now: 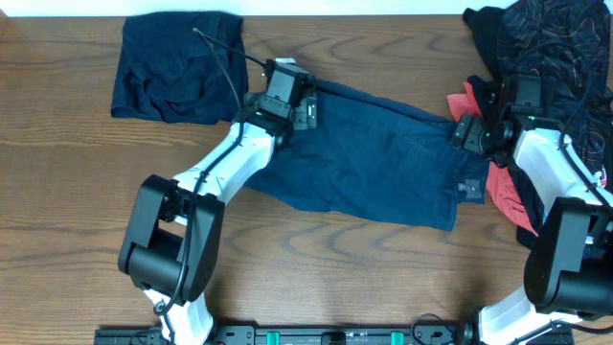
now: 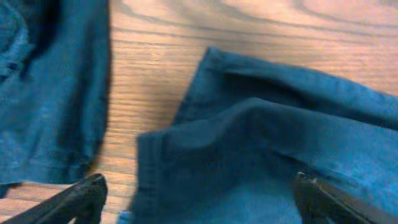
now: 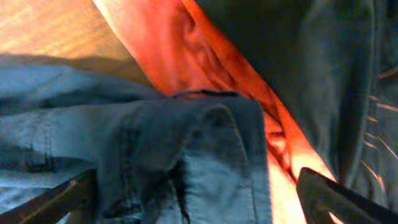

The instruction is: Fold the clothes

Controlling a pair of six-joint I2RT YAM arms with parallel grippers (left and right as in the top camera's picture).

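Navy shorts (image 1: 374,158) lie spread flat across the middle of the table. A second pair of navy shorts (image 1: 177,67), folded, sits at the back left. My left gripper (image 1: 287,101) is open, over the spread shorts' back-left corner; its fingers straddle the hem (image 2: 205,162), with the folded shorts (image 2: 50,93) to the left. My right gripper (image 1: 476,132) is open over the right end of the spread shorts, where the waistband corner (image 3: 205,155) lies between its fingers.
A red cloth (image 1: 503,182) lies under the shorts' right end, also in the right wrist view (image 3: 205,56). A pile of dark patterned clothes (image 1: 546,48) fills the back right corner. Bare wood table (image 1: 77,192) lies to the left and front.
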